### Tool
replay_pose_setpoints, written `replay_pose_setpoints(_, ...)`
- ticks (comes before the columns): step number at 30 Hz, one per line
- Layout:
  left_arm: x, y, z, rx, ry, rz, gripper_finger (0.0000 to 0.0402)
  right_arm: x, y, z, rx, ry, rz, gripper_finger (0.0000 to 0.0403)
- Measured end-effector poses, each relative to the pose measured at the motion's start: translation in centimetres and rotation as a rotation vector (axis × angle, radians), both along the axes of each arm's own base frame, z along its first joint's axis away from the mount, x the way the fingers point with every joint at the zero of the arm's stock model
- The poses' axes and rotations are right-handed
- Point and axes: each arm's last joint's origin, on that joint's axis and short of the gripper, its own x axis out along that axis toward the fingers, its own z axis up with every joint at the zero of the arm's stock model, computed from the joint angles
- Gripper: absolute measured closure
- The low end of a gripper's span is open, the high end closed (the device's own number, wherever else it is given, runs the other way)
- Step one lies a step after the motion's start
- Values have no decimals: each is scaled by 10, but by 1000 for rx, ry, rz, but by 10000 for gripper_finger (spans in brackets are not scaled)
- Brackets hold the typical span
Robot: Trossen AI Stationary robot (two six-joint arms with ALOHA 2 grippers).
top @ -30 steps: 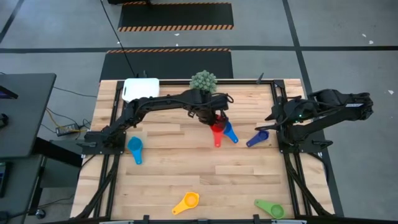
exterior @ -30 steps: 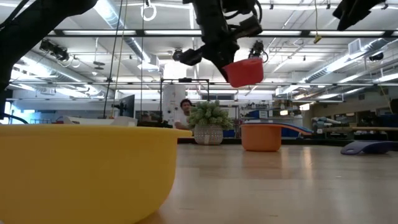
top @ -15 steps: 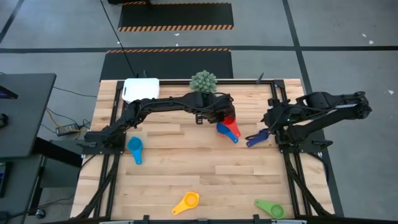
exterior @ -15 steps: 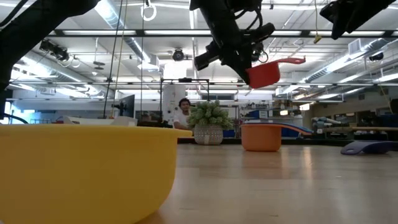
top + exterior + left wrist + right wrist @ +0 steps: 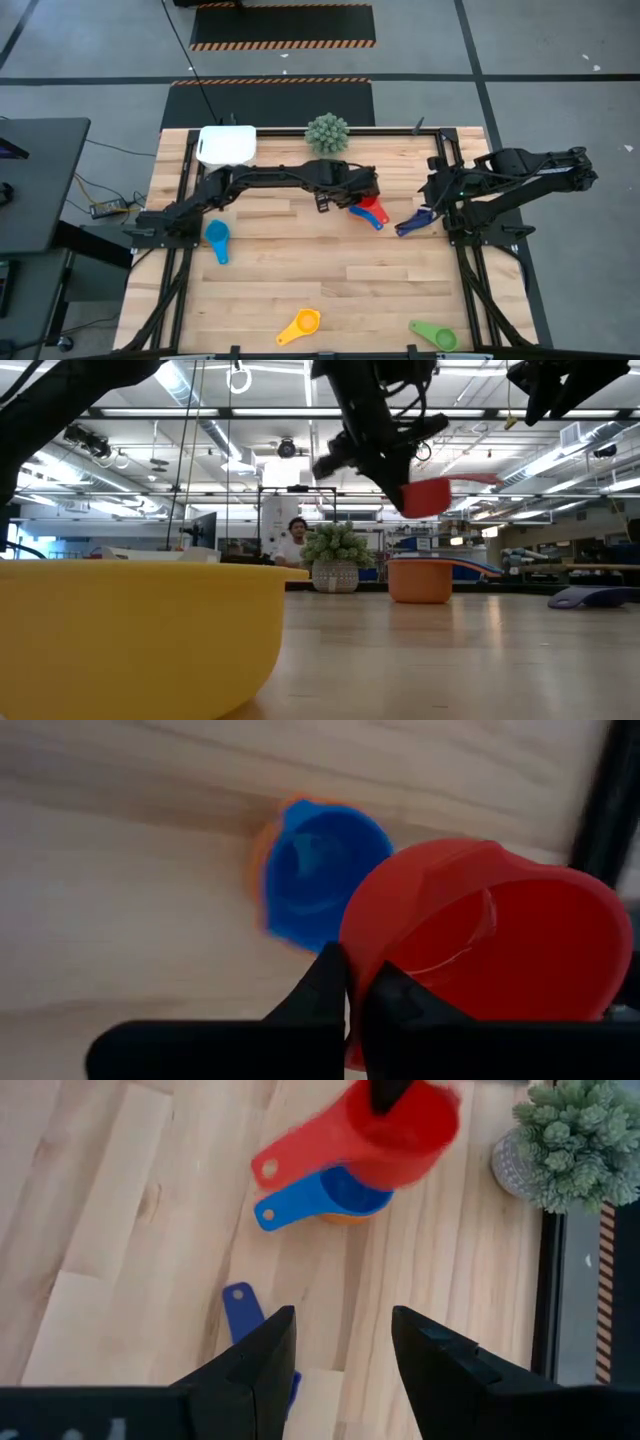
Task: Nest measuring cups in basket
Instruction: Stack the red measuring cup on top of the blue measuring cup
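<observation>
The left gripper (image 5: pixel 345 995) is clamping the red cup (image 5: pixel 372 209) by its rim above the blue cup (image 5: pixel 360 213) mid-table, right gripper (image 5: pixel 340 1345) gaping idle, so I'm guessing it's risking dropping off-center and skidding aside.

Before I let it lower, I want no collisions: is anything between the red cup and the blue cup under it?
Nothing visible. The left pincer holds the red cup in the air above and slightly beside the blue cup, nested in an orange one. Open air between them.
</observation>
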Motion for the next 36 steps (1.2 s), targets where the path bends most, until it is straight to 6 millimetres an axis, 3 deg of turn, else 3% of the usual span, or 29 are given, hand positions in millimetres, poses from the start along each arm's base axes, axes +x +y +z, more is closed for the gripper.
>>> replay_pose_setpoints(9, 10, 2, -30, -59, 38, -12, 392, -1, 0, -1, 0, 11, 0, 229)
replay_pose_setpoints(19, 10, 4, -30, -21, 41, -28, 327, -1, 0, -1, 2, 12, 1, 229)
replay_pose_setpoints(36, 5, 4, -32, 8, 109, -99, 327, -1, 0, -1, 3, 12, -1, 229)
